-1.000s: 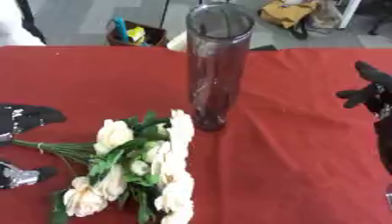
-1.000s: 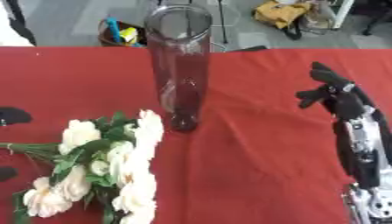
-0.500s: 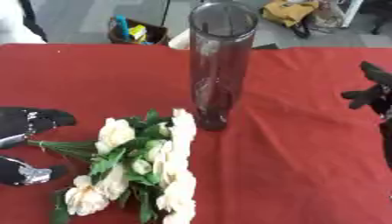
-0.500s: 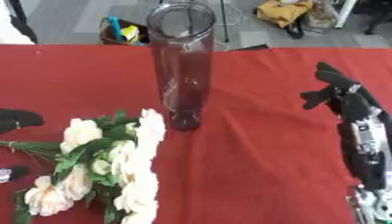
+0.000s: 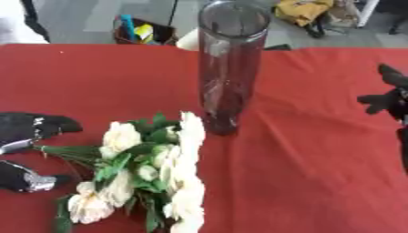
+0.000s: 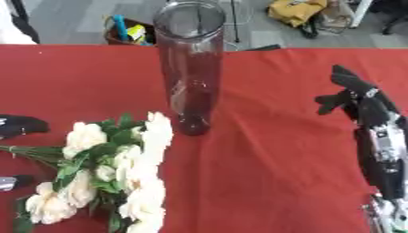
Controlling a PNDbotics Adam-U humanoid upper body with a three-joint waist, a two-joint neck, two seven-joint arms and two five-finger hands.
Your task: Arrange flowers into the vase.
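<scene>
A tall clear glass vase [image 5: 229,68] stands upright and empty on the red tablecloth [image 5: 311,173]. In front of it, to the left, lies a bunch of cream flowers [image 5: 151,175] with green leaves, stems pointing left. My left hand [image 5: 32,127] is at the left edge beside the stem ends, one finger above the stems and one [image 5: 28,179] below; whether it touches the stems I cannot tell. My right hand [image 6: 359,98] hovers open at the right, fingers spread, well apart from the vase.
Beyond the table's far edge is a grey floor with a dark bin of coloured items [image 5: 143,32] and a yellow bag [image 5: 307,11]. Bare red cloth lies between the vase and my right hand.
My left hand has come further in from the left edge towards the flower stems. My right hand has stayed near the right edge. The flowers and vase have not moved.
</scene>
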